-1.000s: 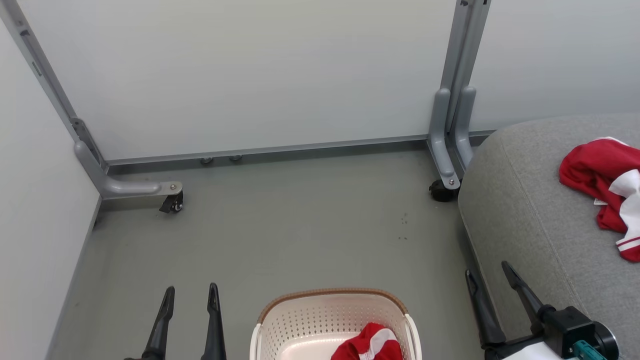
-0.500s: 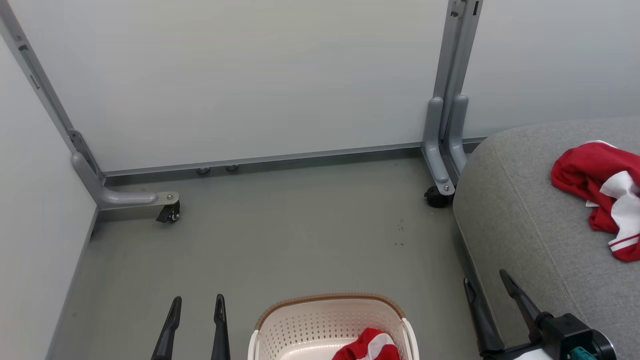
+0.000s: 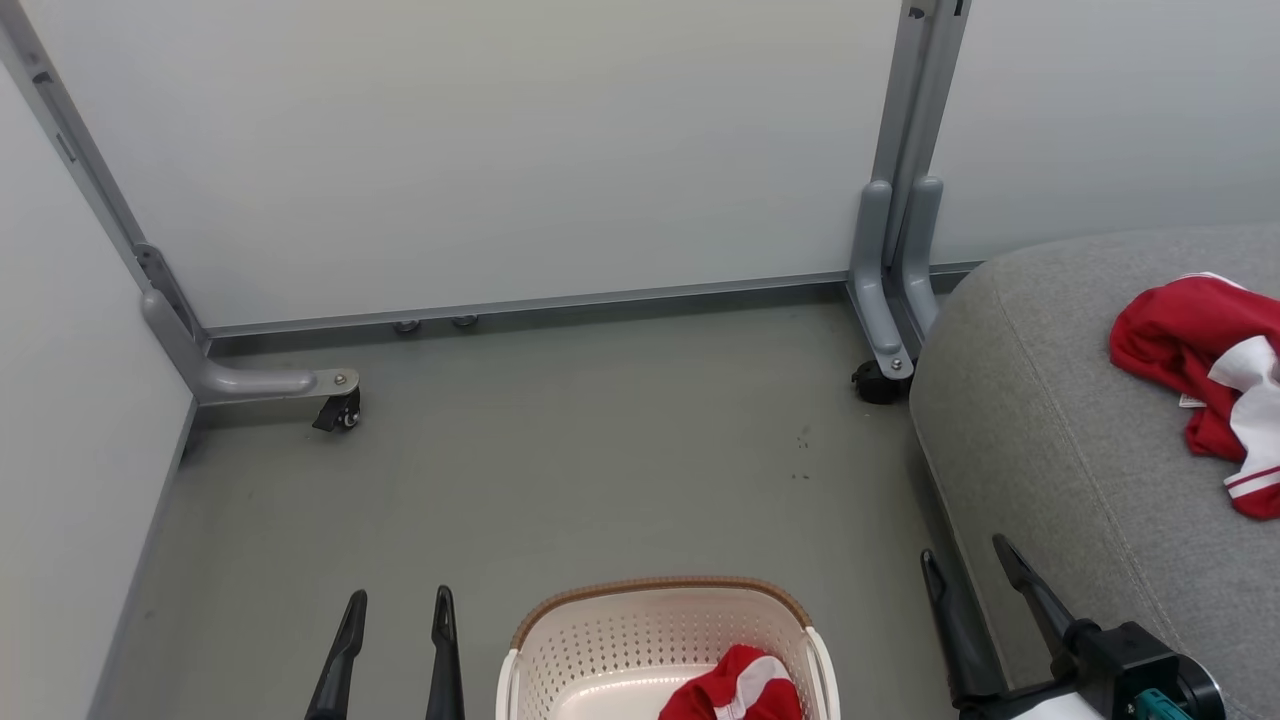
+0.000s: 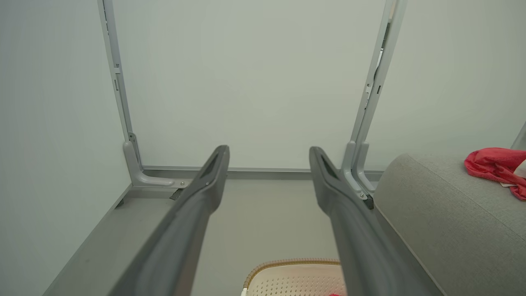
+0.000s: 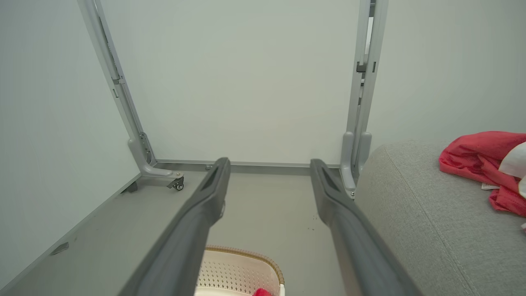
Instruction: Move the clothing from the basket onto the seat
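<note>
Red clothing (image 3: 735,690) lies low against the basket (image 3: 660,584) right wall.
Left hand (image 3: 400,595) and right hand (image 3: 965,550), both open and empty, flank its rim; a blind reach could clip or tip it.

The setting is a partitioned test bay of the laboratory type, with household items placed inside it. Plain pale partition panels (image 3: 520,150) close the area at the back and on the left. Grey metal posts (image 3: 905,190) hold the panels, and their feet ride on casters (image 3: 340,412). The floor (image 3: 560,450) is smooth and grey. The household items are the grey upholstered seat (image 3: 1050,430), the perforated laundry basket (image 3: 660,583) and the red clothing (image 3: 1180,335).
</note>
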`<state>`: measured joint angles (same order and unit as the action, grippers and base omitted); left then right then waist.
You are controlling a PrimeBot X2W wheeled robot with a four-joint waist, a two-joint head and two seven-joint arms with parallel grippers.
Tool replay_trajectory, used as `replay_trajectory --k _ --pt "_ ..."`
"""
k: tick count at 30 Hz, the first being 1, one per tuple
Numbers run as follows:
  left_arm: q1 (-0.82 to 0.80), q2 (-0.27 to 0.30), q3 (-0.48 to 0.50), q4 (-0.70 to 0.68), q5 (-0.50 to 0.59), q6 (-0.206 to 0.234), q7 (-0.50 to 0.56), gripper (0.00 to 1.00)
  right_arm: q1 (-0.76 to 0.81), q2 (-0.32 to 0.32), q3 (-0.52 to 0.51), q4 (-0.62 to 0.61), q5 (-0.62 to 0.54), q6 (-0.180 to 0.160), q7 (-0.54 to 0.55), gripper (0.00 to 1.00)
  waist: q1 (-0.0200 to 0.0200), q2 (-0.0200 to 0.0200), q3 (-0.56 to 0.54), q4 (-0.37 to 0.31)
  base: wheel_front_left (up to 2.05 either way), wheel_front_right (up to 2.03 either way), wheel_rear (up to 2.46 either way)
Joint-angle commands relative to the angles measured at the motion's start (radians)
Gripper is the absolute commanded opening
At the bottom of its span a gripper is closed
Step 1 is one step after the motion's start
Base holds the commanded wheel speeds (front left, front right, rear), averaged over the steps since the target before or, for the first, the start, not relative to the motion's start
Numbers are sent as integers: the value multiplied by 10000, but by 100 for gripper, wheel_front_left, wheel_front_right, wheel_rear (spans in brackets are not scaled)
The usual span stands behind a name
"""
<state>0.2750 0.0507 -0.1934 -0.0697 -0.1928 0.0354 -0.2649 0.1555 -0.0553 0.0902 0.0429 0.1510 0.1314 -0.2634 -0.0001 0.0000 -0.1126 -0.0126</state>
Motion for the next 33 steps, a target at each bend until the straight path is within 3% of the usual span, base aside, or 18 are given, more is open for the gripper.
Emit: replay_trajectory --k 1,14,22,25,33 --pt "-162 -2 -1 5 28 16 11 100 -71 -11 13 -22 12 -14 -19 100 1 0 33 8 0 0 0" --pt "-338 -2 -155 94 54 -4 11 100 -218 -52 42 -100 -48 -14 -19 100 1 0 566 14 0 0 0" --pt "-904 0 -249 222 -15 -121 11 100 -739 -188 -60 -346 -86 -14 -19 100 1 0 1944 38 0 0 0" --pt "-1354 0 -379 501 -73 -312 11 100 -1175 -256 -259 -483 -72 -14 -19 100 1 0 2802 68 0 0 0" --pt "-3884 6 -1355 3558 -581 -1302 8 100 -2842 -632 -1255 -749 -337 -14 -19 100 1 0 5320 58 0 0 0"
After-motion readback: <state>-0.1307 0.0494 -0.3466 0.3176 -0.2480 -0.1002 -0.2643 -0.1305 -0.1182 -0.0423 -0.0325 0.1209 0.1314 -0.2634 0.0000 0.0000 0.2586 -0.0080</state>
